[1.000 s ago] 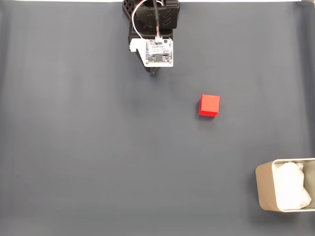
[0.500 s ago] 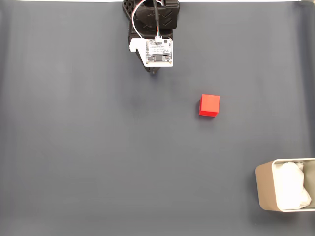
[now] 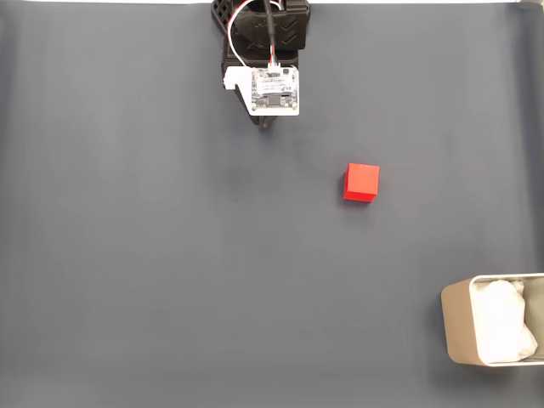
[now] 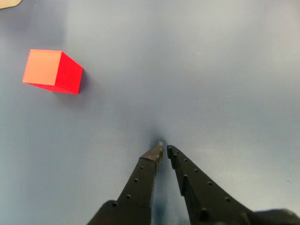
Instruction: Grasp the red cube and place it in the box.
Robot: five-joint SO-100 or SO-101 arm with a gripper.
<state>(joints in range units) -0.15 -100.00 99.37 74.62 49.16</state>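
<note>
Claw [image 4: 164, 149] nearly closed, fingertips just apart, holding nothing, low over dark grey bench [image 3: 153, 255]. Wrist view: red cube [image 4: 52, 71] upper left, well apart from fingertips. Fixed view: arm at top centre, white circuit board [image 3: 274, 91] on top; claw tip [image 3: 268, 124] peeks below it. Red cube [image 3: 361, 183] sits on bench right of centre. Box [image 3: 455, 331] at lower right corner, white crumpled paper [image 3: 503, 321] inside, well apart from cube.
</note>
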